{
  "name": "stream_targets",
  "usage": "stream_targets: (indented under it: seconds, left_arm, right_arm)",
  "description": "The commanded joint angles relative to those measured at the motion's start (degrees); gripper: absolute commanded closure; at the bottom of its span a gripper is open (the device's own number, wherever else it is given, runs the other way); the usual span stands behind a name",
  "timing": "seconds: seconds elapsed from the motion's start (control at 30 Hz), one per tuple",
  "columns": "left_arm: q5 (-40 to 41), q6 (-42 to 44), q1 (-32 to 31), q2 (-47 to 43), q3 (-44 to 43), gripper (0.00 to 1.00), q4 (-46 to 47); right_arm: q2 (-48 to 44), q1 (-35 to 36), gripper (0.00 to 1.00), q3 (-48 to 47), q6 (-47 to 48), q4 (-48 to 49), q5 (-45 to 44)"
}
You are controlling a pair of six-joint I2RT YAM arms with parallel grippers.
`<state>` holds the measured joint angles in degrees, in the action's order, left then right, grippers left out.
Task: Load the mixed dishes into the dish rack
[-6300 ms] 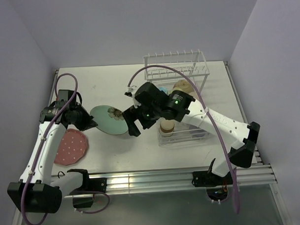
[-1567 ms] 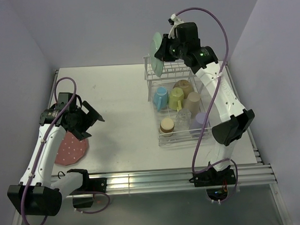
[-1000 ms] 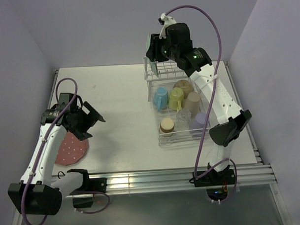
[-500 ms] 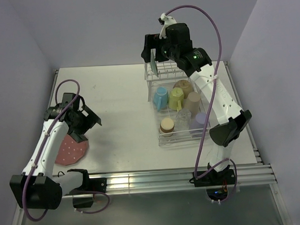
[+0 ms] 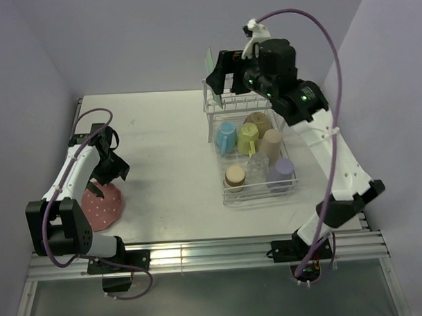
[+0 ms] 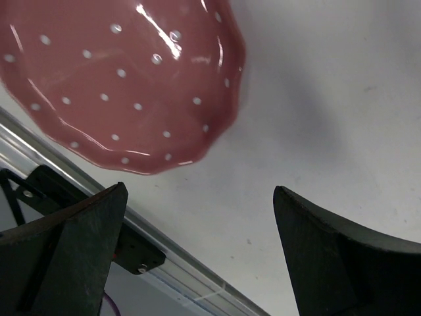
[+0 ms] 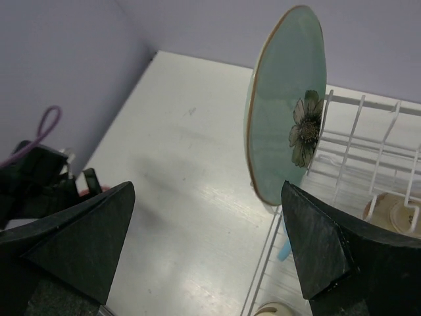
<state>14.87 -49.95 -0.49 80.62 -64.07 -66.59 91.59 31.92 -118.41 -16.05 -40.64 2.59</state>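
The white wire two-tier dish rack (image 5: 288,150) stands at the far right part of the white surface (image 5: 168,132). Its flat lower basket holds the cups close together: a blue cup (image 5: 226,137) at the left, a yellow-green cup (image 5: 248,137) just beside it, a tan cup (image 5: 271,143), and behind these a brownish round vessel (image 5: 257,120) of which I cannot tell the kind. In the near row stand a small tan-rimmed cup (image 5: 234,176), a clear glass (image 5: 258,167) and a lavender cup (image 5: 281,173).

On the raised row of upright prongs (image 7: 368,131), the mint-green plate with a flower drawing (image 7: 289,99) stands on its edge at the left end of the rack. It leans a little.

The right claw (image 5: 222,73) hangs just in front of this plate. Its two fingers are spread wide and nothing is between them; the wrist view shows the plate ahead of them, not touched.

The pink dotted scalloped plate (image 5: 102,207) lies flat at the near left corner of the surface, well apart from the rack. The left claw (image 6: 197,217) is above the rim of this plate, fingers wide apart and holding nothing. In the left wrist view the pink plate fills the upper left, with bare surface beside it.
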Motion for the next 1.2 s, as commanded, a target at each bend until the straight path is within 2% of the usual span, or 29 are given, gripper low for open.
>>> stream_targets:
  seconds: [0.0,0.23,0.47,0.57,0.6,0.67,0.7,0.73,0.77,0.83,1.0,1.17]
  left_arm:
    - [6.5,3.8,1.9,1.8,-2.8,0.01,-1.2]
    - [6.4,6.5,2.6,12.1,-2.7,0.01,2.3]
    - [9.2,8.2,2.7,23.6,-4.6,0.02,5.1]
    - [10.3,8.6,2.7,27.1,-4.2,0.1,6.4]
    - [10.0,8.7,2.7,27.6,-4.0,0.19,6.9]
    - [9.4,8.6,2.7,28.5,-3.1,0.3,8.2]
    - [9.4,8.7,2.7,28.6,-2.7,0.43,8.7]
    - [9.6,8.8,2.7,28.6,-2.4,0.5,9.8]
    - [9.6,9.0,2.7,29.2,-1.8,0.69,10.2]
    - [9.7,9.3,2.6,30.9,-2.2,0.98,10.5]
    - [4.0,9.5,2.7,29.1,-6.0,1.0,9.5]
    - [-5.2,10.3,2.6,20.6,-16.4,1.0,5.5]
  right_arm:
    - [-9.8,1.5,0.0,2.5,-2.7,3.5,0.5]
    - [-18.7,5.7,0.0,4.9,-3.1,0.6,-1.1]
    - [-24.7,6.4,0.0,8.2,-2.2,-2.3,-3.9]
    - [-26.2,6.3,0.0,8.8,-1.1,-3.8,-5.6]
    - [-27.1,6.4,0.0,9.2,-0.9,-3.9,-6.5]
    - [-27.7,6.3,0.0,10.1,-0.6,-3.9,-7.2]
    - [-28.1,6.4,0.0,10.1,-0.6,-4.3,-7.5]
    - [-28.2,6.4,0.0,10.1,-0.8,-4.4,-7.7]
    - [-28.2,6.3,0.0,10.0,-1.0,-4.5,-7.7]
    - [-28.5,6.4,0.0,9.9,-1.3,-4.7,-7.6]
    - [-27.0,7.3,0.0,7.1,-2.0,-6.3,-6.5]
    - [-24.7,11.2,0.0,5.7,-2.4,-7.6,-7.6]
